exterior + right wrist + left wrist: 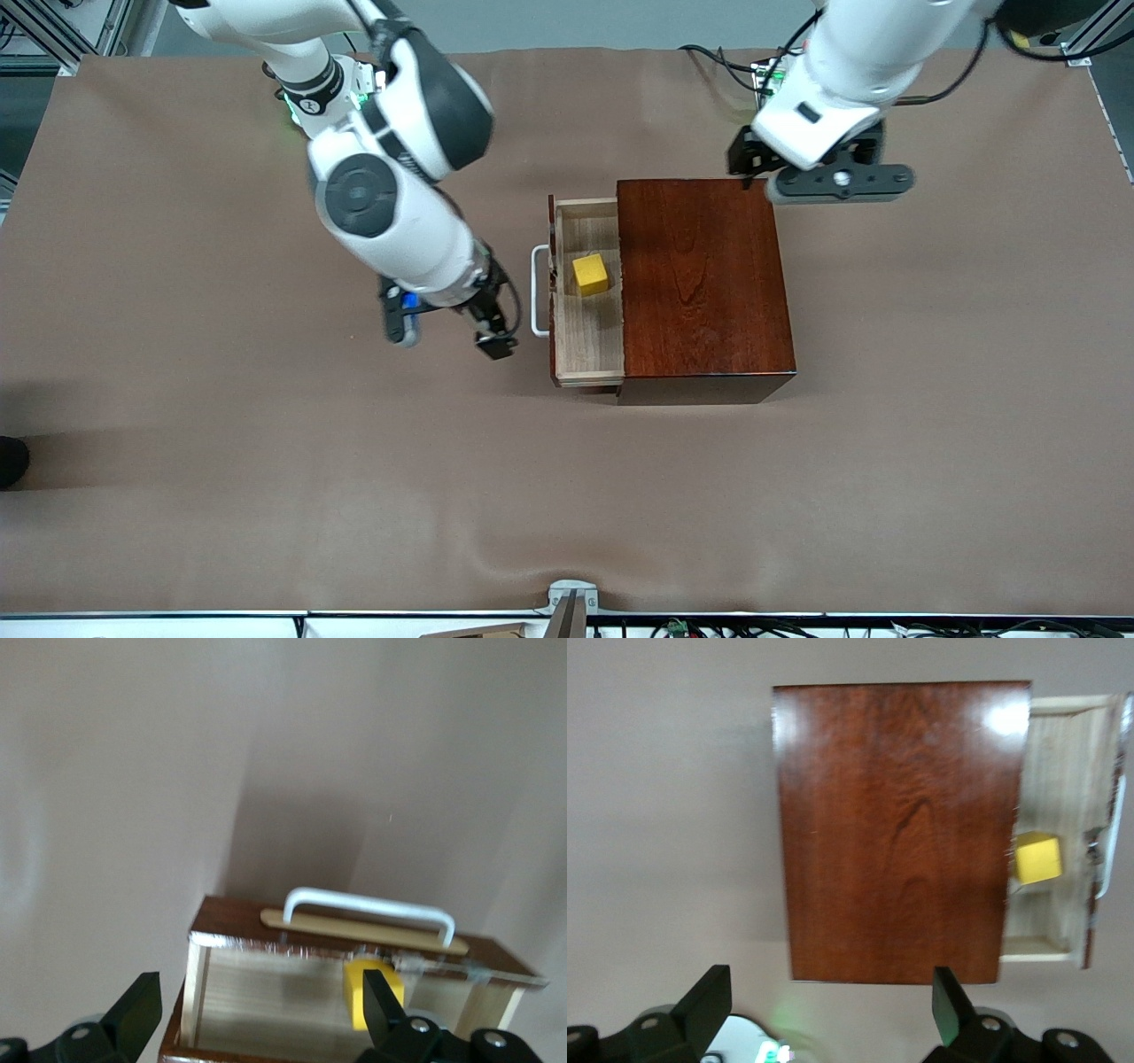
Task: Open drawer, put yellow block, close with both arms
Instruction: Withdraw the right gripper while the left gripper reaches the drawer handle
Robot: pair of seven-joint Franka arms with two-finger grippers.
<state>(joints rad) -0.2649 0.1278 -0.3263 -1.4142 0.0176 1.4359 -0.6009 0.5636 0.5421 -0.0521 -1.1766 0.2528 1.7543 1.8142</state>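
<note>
Facing right arm's end: drawer handle.

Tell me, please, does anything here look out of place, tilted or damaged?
Nothing stands out. The yellow block lies in the open drawer of the wooden box, slightly turned against its walls. Both grippers are open: the right gripper near the handle, the left gripper by the box.

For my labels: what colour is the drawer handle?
White; the handle shows best in the right wrist view.
</note>
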